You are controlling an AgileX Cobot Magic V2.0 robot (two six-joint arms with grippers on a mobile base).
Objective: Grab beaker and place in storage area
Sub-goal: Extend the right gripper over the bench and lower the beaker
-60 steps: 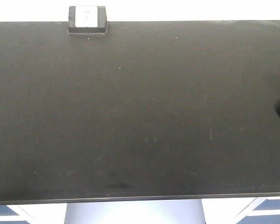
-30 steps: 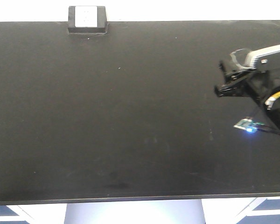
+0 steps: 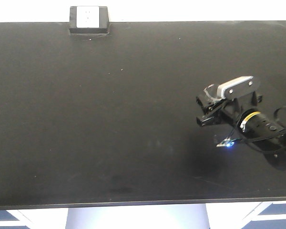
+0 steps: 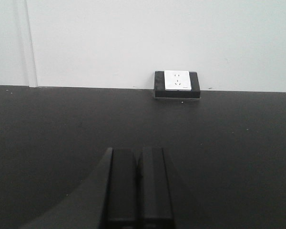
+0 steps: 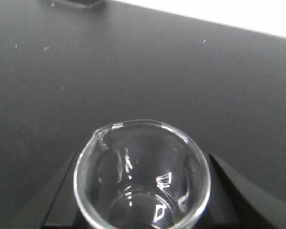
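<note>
Carry-in step, we reckon: right gripper (image 3: pixel 203 110) pinches beaker (image 5: pixel 142 176) upright over storage area (image 3: pixel 109 119) at approx 3 o'clock; left gripper (image 4: pixel 138 186) pressed together; next we need gentle lowering w/o tilt, then release.

Place: probably a laboratory; little of the room shows.
Surface: wide matte-black counter (image 3: pixel 124 119) against a plain white wall (image 4: pixel 133 38).
Fitting: black socket box (image 3: pixel 89 20), white face, at the back edge.
Glassware: clear beaker (image 5: pixel 143 181) with a pouring lip.
</note>
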